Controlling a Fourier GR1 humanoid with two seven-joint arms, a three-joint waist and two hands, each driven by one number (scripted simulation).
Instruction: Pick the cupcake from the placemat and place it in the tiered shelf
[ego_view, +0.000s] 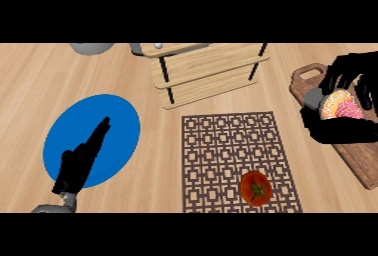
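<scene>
Right hand (347, 107) curled round cupcake (341, 106), up off placemat (221, 150) for carry to tiered shelf (210, 70); left hand (83, 157) flat, idle.

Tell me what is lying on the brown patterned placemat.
Only a red tomato lies on the placemat, near its front right corner. The cupcake is off it, held in the right hand above the wooden cutting board; fingers hide its base.

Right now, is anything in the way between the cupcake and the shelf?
Nothing visible. The right hand holds the cupcake over the cutting board, and only bare counter lies between it and the shelf.
</scene>
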